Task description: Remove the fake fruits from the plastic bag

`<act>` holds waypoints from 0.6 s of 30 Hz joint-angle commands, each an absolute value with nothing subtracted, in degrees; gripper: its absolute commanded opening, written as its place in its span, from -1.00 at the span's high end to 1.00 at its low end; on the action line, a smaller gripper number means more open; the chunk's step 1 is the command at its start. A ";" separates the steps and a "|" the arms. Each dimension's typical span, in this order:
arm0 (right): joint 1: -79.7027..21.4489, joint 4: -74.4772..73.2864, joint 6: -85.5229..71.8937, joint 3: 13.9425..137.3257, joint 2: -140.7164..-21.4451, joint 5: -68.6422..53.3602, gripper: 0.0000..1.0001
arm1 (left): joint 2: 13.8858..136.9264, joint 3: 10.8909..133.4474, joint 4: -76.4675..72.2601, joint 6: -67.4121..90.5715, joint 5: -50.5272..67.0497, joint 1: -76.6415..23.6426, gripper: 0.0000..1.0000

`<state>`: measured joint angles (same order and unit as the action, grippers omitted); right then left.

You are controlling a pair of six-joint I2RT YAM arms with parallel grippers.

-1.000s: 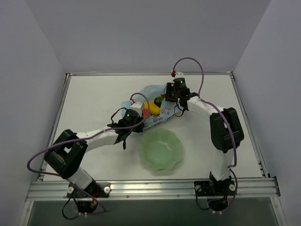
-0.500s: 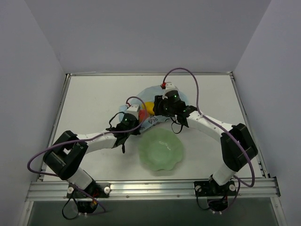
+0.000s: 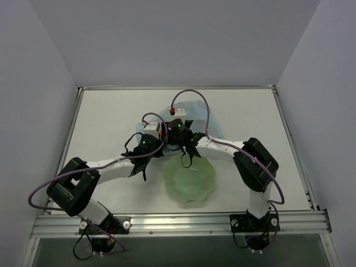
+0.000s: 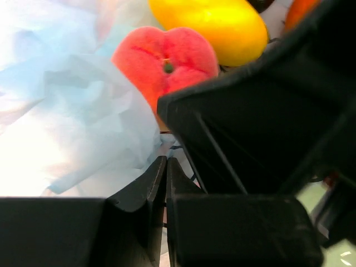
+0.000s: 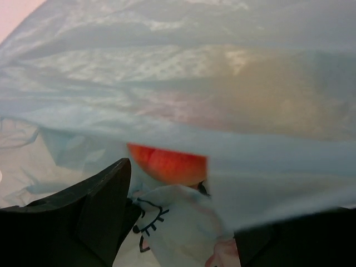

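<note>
Where the two arms meet at the middle of the desk (image 3: 111, 122), the plastic bag (image 3: 197, 111) lies crumpled under and just behind their wrists, its light-blue film spreading toward the far side. A pale green bowl (image 3: 192, 181) sits on the near side, just beside the bag and under the right arm's forearm.

Seen from the left wrist, the left gripper (image 4: 166, 162) has its jaws pressed almost together, with only a thin slit between them. The bag's crinkled edge runs down to the tips and a pale sliver shows in the slit, so it appears to be pinching the film. Past that edge the bag's mouth is open. A peach (image 4: 161, 61) with a dimpled top lies nearest, touching a yellow fruit (image 4: 214, 22) behind it. A bit of an orange fruit (image 4: 303, 8) peeks in at the upper right corner. The black housing (image 4: 261, 139) of the other arm fills the right of this view, close against the peach.

From the right wrist, the right gripper (image 5: 183, 200) is spread wide, one finger at the lower left and the other at the lower right. Bag film hangs loose in the gap between them and is not clamped. The translucent blue film covers most of that view. Under its lower fold a red-orange fruit (image 5: 167, 162) shows. Whether it is the same peach cannot be told. Below it lies a piece of the bag's white panel (image 5: 167, 222) with a dark drawn eyelash.
</note>
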<state>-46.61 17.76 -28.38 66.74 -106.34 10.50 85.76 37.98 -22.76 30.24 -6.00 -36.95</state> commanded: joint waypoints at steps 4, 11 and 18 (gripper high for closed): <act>-46.93 19.69 -30.23 70.22 -109.51 17.49 -0.44 | 83.06 37.27 -26.89 30.94 -5.18 -36.65 0.95; -46.67 19.95 -31.38 73.91 -115.04 14.68 -0.61 | 83.15 37.27 -27.07 31.29 -4.92 -36.30 0.95; -45.79 23.20 -32.34 72.95 -113.91 13.27 -0.02 | 82.18 36.91 -26.98 31.38 -4.75 -35.77 0.95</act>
